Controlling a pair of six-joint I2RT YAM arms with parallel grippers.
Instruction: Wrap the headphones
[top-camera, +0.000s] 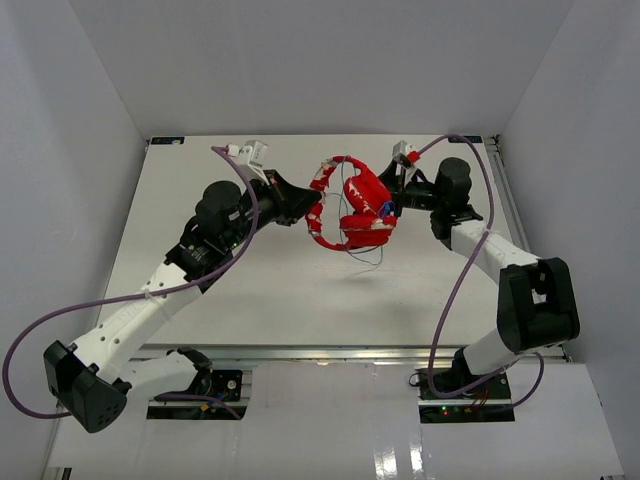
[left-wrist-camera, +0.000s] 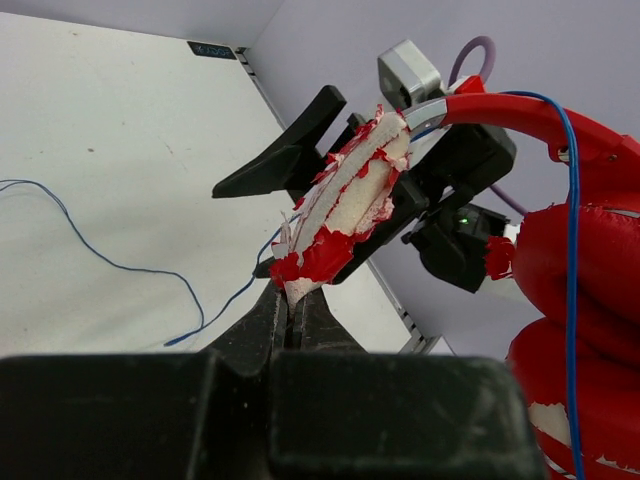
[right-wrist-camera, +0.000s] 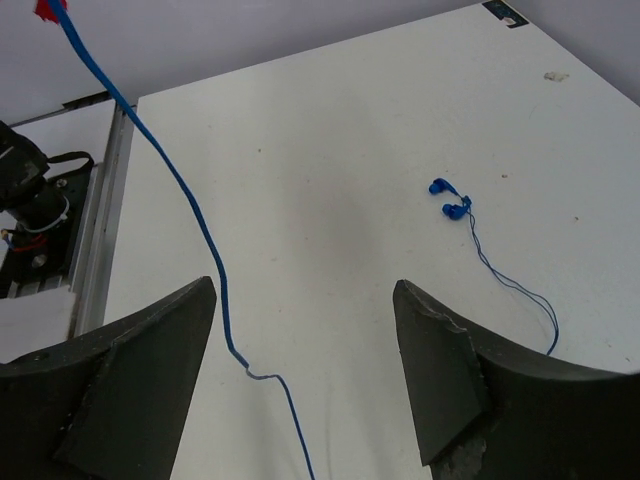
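Headphones hang above mid surface. Left claw is pinched shut on the peeling headband. Right claw gapes wide, gripping nothing; cable runs loose between its jaws. Judged light. Band stiff, covering flaky. Cable limp and snag-prone: best pinched close to the cups.

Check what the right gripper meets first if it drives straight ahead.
Likely the headphones' cable, which hangs between the right gripper's open fingers; beyond it only table and blue earbuds. The ear cups seem above that line, but depth is unclear.
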